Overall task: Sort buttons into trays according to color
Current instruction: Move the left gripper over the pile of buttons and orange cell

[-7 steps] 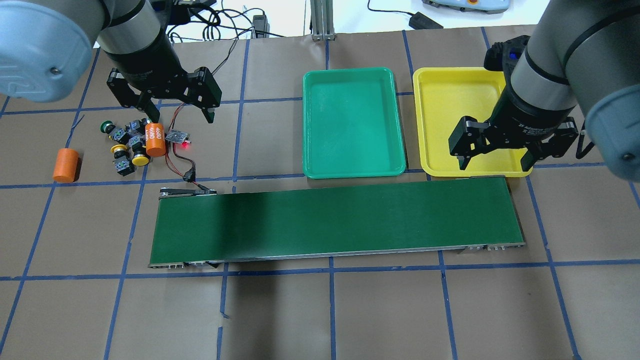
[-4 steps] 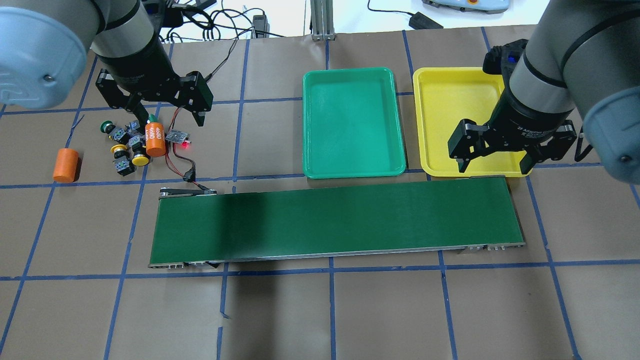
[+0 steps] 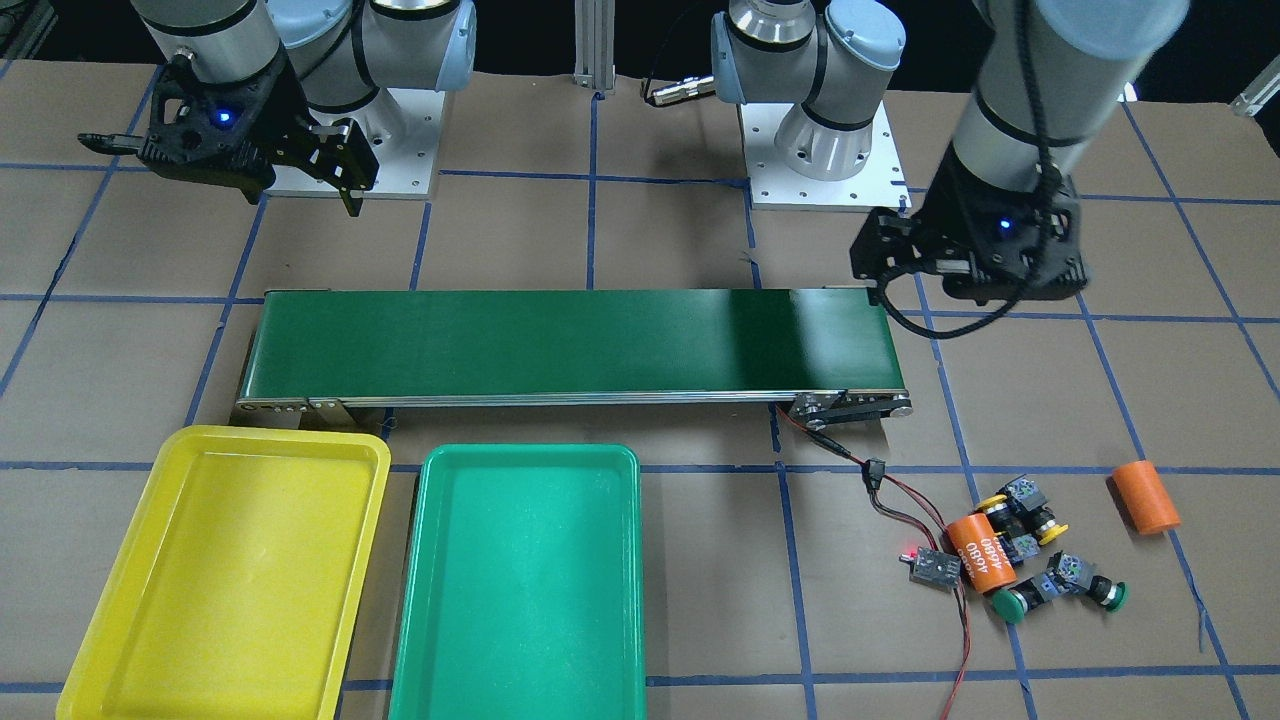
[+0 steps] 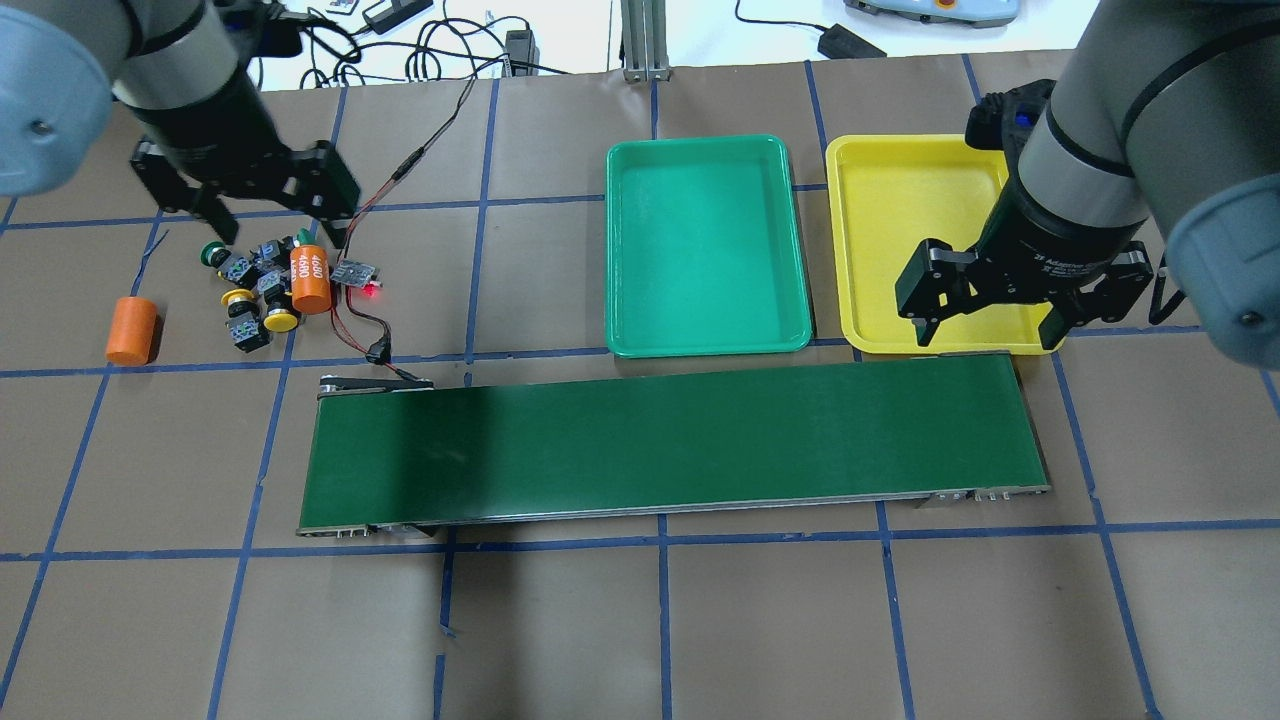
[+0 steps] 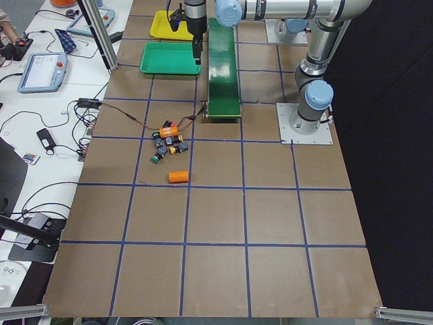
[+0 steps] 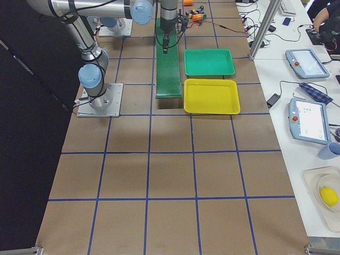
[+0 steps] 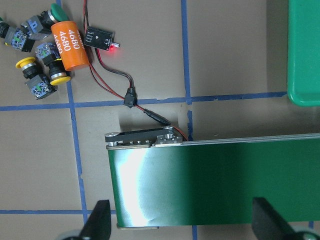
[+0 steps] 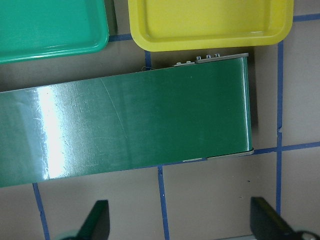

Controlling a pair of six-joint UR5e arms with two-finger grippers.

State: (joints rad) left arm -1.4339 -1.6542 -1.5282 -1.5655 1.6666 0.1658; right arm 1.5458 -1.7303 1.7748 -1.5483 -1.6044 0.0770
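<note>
Four buttons lie in a cluster (image 4: 252,290) at the table's left: two with green caps (image 4: 211,254), two with yellow caps (image 4: 281,320). The cluster also shows in the front view (image 3: 1040,550) and the left wrist view (image 7: 37,60). My left gripper (image 4: 275,228) is open and empty, hovering high over the conveyor's left end. The green tray (image 4: 705,245) and the yellow tray (image 4: 900,230) are empty. My right gripper (image 4: 985,333) is open and empty high up near the conveyor's right end.
A long dark-green conveyor belt (image 4: 670,440) lies in front of the trays. An orange cylinder marked 4680 (image 4: 310,280) lies against the buttons; another (image 4: 132,329) lies apart at the left. A small black circuit board (image 4: 356,272) with red wires sits beside them.
My left gripper has moved left, high over the conveyor's left end, still open. The right gripper has hardly moved.
</note>
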